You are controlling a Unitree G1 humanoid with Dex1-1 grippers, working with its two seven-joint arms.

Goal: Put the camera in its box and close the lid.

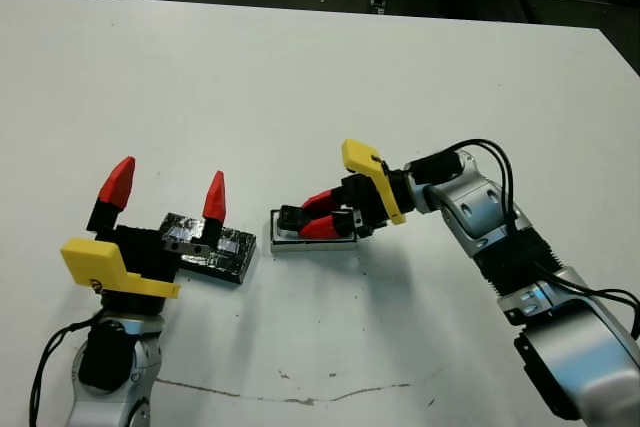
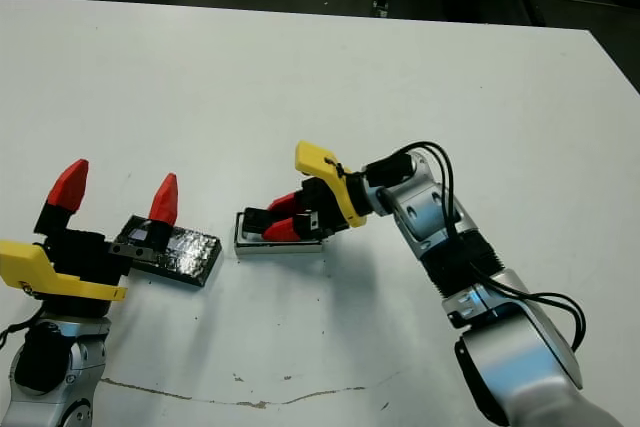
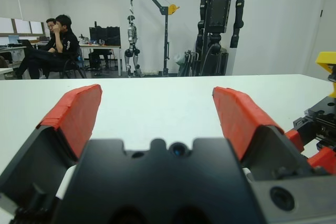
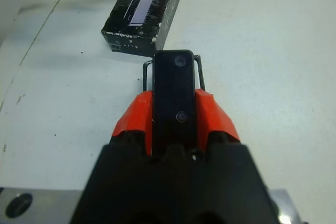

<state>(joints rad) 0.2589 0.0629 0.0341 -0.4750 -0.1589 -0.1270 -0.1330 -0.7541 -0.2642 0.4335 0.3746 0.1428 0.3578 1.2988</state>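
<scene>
camera [image 4: 174, 95] is pinched edge-on between the red fingers of the right gripper [image 1: 318, 215], nose end poking out past the tips. It sits low over the box [image 1: 312, 240], which is mid-table, a bit toward the near edge. From the wrist view the camera's free end lines up inside the thin box outline, so alignment looks about right. Can't tell from the head view whether the far end is already touching the box floor or just above it.

Step in hand, as I read it: seat the camera in the box.
- keep the long axis parallel to the box's long walls, no yaw
- lower flat, or nose end first, then let the tail down
- release only once it's bearing on the floor; the box looks light and would likely slide if pushed sideways
- open just enough to clear, then retract along the finger line so the tips don't hook the rim

lid [image 1: 210, 244] lies flat just beside the box, on the side toward the table's left edge, not touching it. left gripper [image 1: 166, 190] is right over the lid's near-left part, fingers spread wide and pointing up, holding nothing. Lid is still off.

Risk: right fingers straddle the box walls, so a wide release could shove the box toward the lid.
</scene>
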